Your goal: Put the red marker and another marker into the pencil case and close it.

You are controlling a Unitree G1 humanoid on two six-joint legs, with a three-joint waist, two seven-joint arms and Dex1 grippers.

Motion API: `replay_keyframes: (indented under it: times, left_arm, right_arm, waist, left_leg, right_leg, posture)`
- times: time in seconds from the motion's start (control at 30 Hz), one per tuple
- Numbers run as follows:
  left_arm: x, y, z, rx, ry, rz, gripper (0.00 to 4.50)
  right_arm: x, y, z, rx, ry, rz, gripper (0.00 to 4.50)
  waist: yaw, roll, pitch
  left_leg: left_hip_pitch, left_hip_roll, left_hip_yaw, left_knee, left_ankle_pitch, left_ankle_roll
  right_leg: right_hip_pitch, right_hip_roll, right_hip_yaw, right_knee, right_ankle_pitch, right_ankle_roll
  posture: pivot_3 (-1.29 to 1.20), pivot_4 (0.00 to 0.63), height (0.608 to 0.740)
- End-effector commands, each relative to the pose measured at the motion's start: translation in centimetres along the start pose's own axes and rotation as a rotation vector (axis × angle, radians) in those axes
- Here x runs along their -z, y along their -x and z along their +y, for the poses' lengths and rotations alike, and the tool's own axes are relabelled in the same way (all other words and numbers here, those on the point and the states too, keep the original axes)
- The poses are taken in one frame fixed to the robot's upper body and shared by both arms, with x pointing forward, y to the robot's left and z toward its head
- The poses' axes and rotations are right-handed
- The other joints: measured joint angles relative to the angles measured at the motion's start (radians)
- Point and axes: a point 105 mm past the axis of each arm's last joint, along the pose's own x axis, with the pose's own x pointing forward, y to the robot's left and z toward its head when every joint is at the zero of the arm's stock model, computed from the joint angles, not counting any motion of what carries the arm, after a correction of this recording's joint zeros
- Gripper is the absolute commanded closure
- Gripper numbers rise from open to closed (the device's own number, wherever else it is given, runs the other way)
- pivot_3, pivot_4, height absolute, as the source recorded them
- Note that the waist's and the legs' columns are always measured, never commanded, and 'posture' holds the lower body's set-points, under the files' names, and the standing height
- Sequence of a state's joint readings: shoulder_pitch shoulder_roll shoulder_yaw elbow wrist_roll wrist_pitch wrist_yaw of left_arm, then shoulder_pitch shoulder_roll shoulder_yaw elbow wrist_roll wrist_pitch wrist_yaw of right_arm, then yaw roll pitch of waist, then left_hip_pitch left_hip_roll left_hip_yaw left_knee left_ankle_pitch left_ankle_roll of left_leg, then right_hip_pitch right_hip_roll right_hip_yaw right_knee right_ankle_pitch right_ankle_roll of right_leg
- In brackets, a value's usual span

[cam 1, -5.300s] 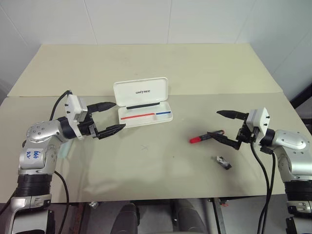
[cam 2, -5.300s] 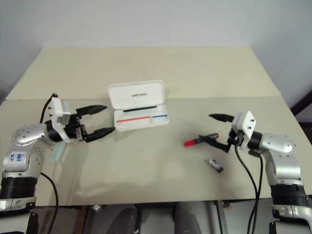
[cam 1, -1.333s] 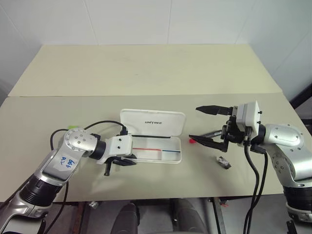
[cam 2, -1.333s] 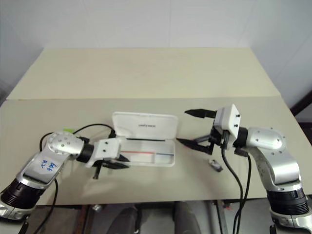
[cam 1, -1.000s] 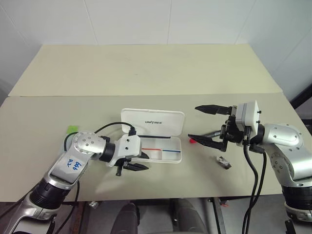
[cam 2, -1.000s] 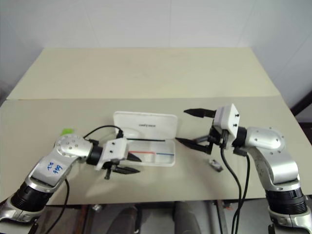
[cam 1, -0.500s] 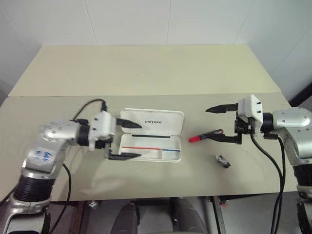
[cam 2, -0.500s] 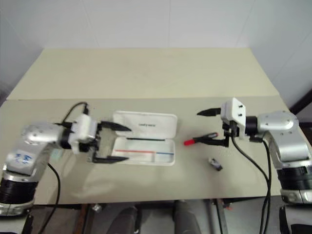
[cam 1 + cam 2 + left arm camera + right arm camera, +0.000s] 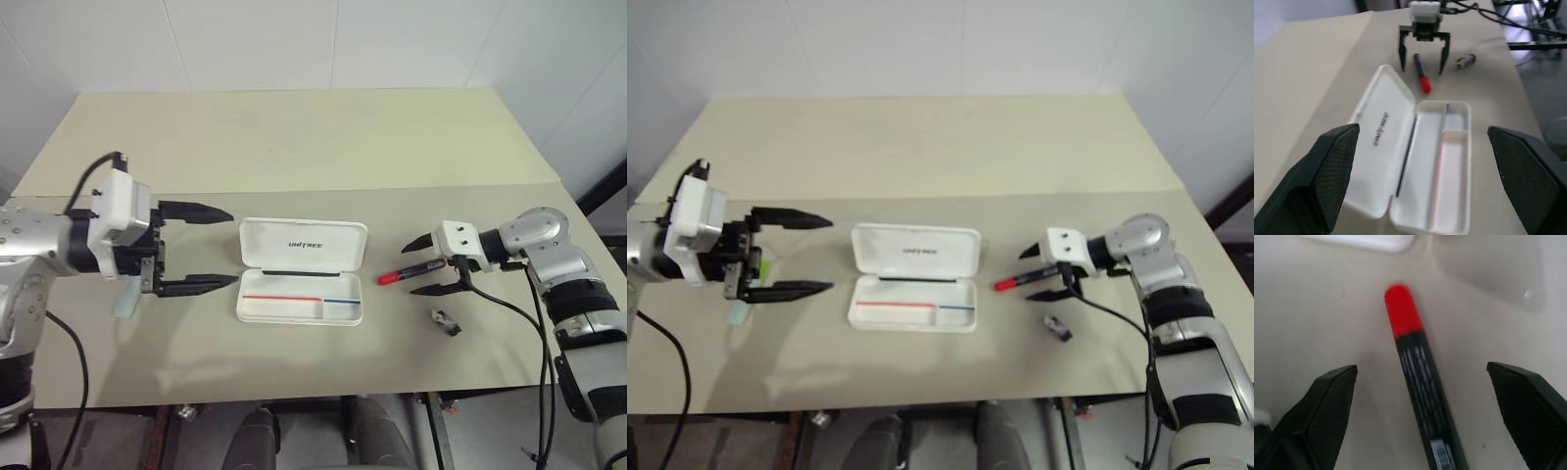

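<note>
The white pencil case (image 9: 302, 245) lies open in the middle of the table, lid back, with a red and blue stripe in its tray (image 9: 1449, 186). To its right lies the red marker (image 9: 404, 274), red cap toward the case. My right gripper (image 9: 411, 267) is open and low over it, one finger on each side of the barrel (image 9: 1418, 377). My left gripper (image 9: 233, 246) hangs open left of the case, holding nothing. The pale green marker (image 9: 737, 315) lies on the table below my left hand, partly hidden by it.
A small dark grey clip-like piece (image 9: 446, 322) lies on the table just in front of my right gripper. The beige table (image 9: 294, 147) stretches far behind the case, with a seam across its middle. White walls stand behind it.
My left gripper has opened and drawn back up and left from the case's front left corner. My right gripper has turned and come down astride the red marker.
</note>
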State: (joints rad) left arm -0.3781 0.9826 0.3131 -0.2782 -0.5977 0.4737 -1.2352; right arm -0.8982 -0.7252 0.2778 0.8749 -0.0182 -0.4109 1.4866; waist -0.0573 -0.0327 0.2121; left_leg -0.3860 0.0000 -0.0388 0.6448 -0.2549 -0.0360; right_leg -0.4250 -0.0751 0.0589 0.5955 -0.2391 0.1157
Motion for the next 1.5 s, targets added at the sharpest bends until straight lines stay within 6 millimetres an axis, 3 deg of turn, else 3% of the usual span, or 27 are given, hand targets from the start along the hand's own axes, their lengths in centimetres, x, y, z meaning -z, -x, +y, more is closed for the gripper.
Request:
replay_keyframes:
  times: [0.03, 0.33, 0.37, 0.53, 0.73, 0.87, 0.97, 1.2, 1.33, 1.5]
  left_arm:
    - [-0.4, 1.6, 0.5, -0.06, -0.033, 0.024, 0.0]
    - [0.7, 1.9, 0.5, -0.073, -0.031, 0.05, 0.0]
    - [0.8, 1.8, 0.5, -0.068, -0.03, 0.049, 0.0]
    - [1.3, 1.2, 0.7, -0.042, -0.032, 0.048, 0.0]
    - [2.8, 0.4, 0.7, 0.016, -0.042, 0.079, 0.0]
    - [4.4, 0.7, 0.5, 0.045, -0.041, 0.125, 0.0]
    - [5.0, 0.5, 0.6, 0.044, -0.033, 0.118, 0.0]
    - [6.0, 0.1, 0.8, 0.064, -0.024, 0.118, 0.0]
    - [6.1, -0.1, 0.7, 0.08, -0.03, 0.122, 0.0]
    - [6.5, 1.2, 0.5, 0.074, -0.025, 0.161, 0.0]
  right_arm:
    - [0.2, 0.5, -0.7, 0.005, 0.054, 0.05, 0.65]
    - [0.0, 1.2, -1.2, 0.011, 0.085, 0.054, 3.78]
    - [0.0, 1.2, -1.2, 0.012, 0.085, 0.048, 3.93]
    - [-0.3, 1.7, -1.2, 0.028, 0.056, 0.006, 3.93]
    - [-3.0, 4.1, -1.1, 0.049, 0.02, -0.127, 3.93]
    - [-5.7, 5.5, 1.9, -0.033, -0.012, -0.164, 3.93]
    - [-8.2, 5.4, 4.6, -0.101, -0.071, -0.206, 3.93]
    - [-13.0, 2.8, 6.9, -0.113, -0.183, -0.266, 3.93]
    - [-13.3, 1.3, 6.7, -0.086, -0.19, -0.247, 3.93]
    - [-13.9, -1.8, 5.8, -0.054, -0.164, -0.218, 3.93]
  waist:
    - [-0.002, 0.0, 0.0]
    - [-0.004, 0.0, 0.0]
    - [-0.004, 0.0, 0.0]
    - [-0.003, 0.001, 0.001]
    - [-0.001, 0.004, 0.002]
    - [0.005, 0.004, 0.002]
    - [0.009, 0.004, 0.003]
    - [0.005, 0.004, 0.002]
    - [0.006, 0.003, 0.002]
    - [0.004, 0.003, 0.002]
  left_leg:
    - [0.0, 0.0, 0.0, 0.0, 0.0, 0.0]
    - [0.0, 0.0, 0.0, 0.0, 0.0, 0.0]
    - [0.001, 0.0, 0.0, 0.0, 0.0, 0.0]
    - [0.001, 0.0, 0.0, 0.0, 0.0, 0.0]
    - [0.001, 0.0, 0.0, 0.0, -0.001, -0.001]
    - [0.0, 0.0, -0.002, -0.002, -0.001, -0.002]
    - [0.0, 0.001, -0.003, -0.002, -0.003, -0.003]
    - [0.0, 0.001, 0.0, 0.002, -0.003, -0.003]
    - [-0.001, 0.001, 0.0, 0.003, -0.002, -0.002]
    - [-0.002, 0.001, 0.001, 0.001, -0.002, -0.002]
  right_leg:
    - [0.0, 0.0, 0.0, 0.0, 0.0, 0.0]
    - [0.0, 0.0, 0.0, 0.001, 0.0, 0.0]
    - [0.0, 0.0, 0.0, 0.001, 0.0, 0.0]
    - [0.0, 0.0, 0.0, 0.002, 0.0, 0.0]
    - [-0.001, 0.0, 0.0, 0.004, 0.002, 0.003]
    - [-0.004, 0.0, -0.001, 0.008, 0.003, 0.008]
    - [-0.004, 0.0, -0.001, 0.009, 0.001, 0.007]
    - [-0.003, 0.0, 0.0, 0.006, -0.005, -0.002]
    - [-0.002, 0.0, 0.0, 0.003, -0.004, -0.005]
    - [-0.003, 0.0, 0.0, 0.0, -0.003, -0.004]
  posture:
    - [0.0, 0.15, 0.74]
    - [0.0, 0.15, 0.74]
    - [0.0, 0.15, 0.74]
    - [0.0, 0.15, 0.74]
    - [0.0, 0.15, 0.74]
    - [0.0, 0.15, 0.74]
    - [0.0, 0.15, 0.74]
    - [0.0, 0.15, 0.74]
    - [0.0, 0.15, 0.74]
    - [0.0, 0.15, 0.74]
